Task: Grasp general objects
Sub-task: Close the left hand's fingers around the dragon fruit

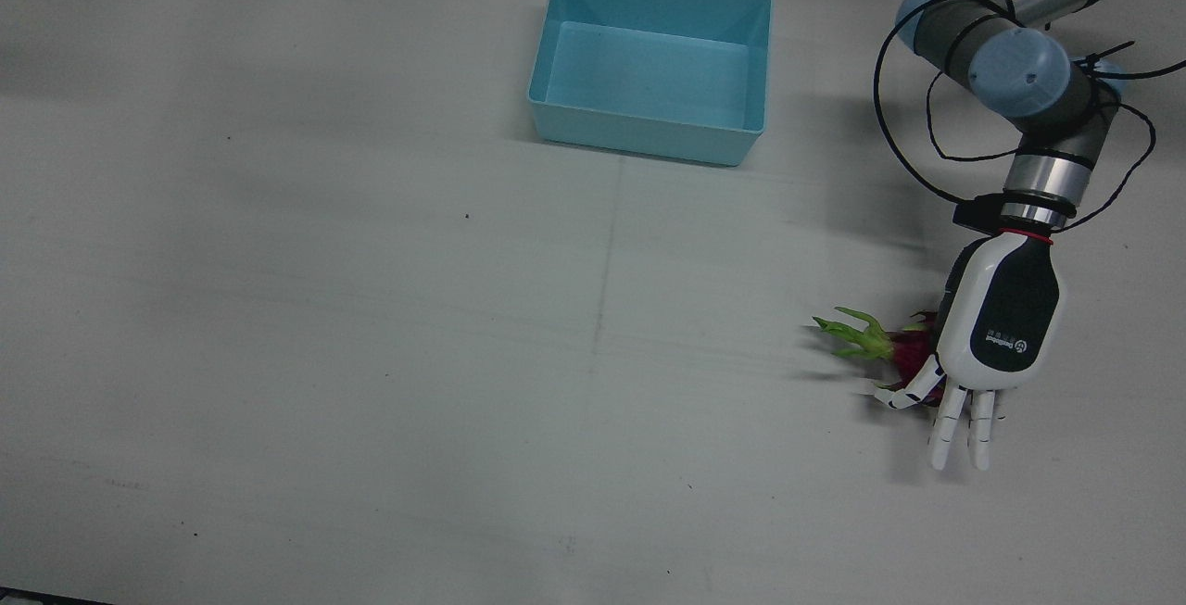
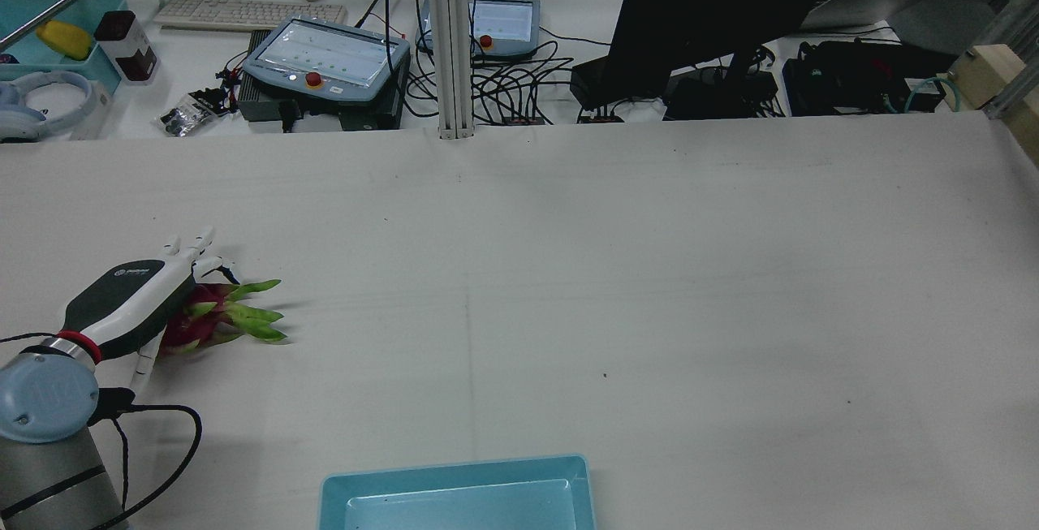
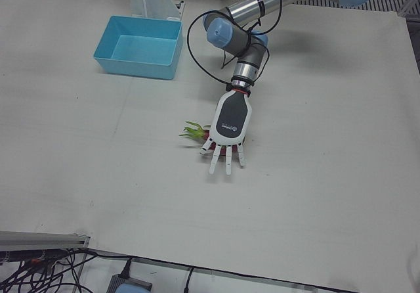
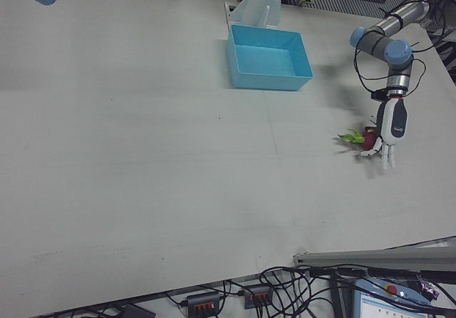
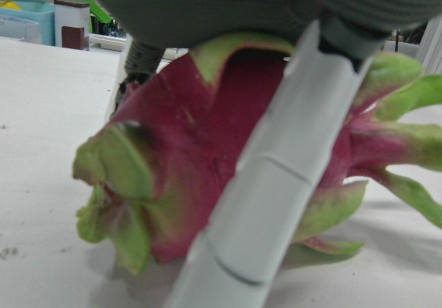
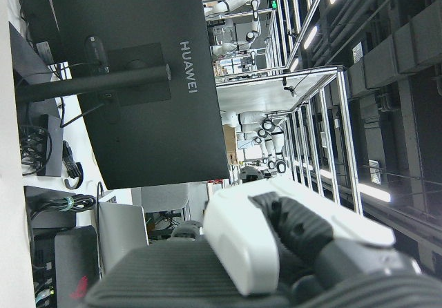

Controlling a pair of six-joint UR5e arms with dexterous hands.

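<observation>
A pink dragon fruit (image 1: pixel 903 357) with green leaf tips lies on the white table at the robot's left side. It also shows in the rear view (image 2: pixel 207 321), the left-front view (image 3: pixel 199 134) and the right-front view (image 4: pixel 362 140). My left hand (image 1: pixel 993 327) is tilted on its side right beside it, palm towards it, fingers stretched out and apart, holding nothing. The left hand view shows the fruit (image 5: pixel 193 177) close to the palm, with one finger (image 5: pixel 269 190) across it. My right hand (image 6: pixel 276 253) shows only partly in its own view, raised away from the table.
A light blue bin (image 1: pixel 649 134) stands at the table's middle near the pedestals, well away from the fruit. Beyond the far edge in the rear view are a monitor (image 2: pixel 714 10), teach pendants and cables.
</observation>
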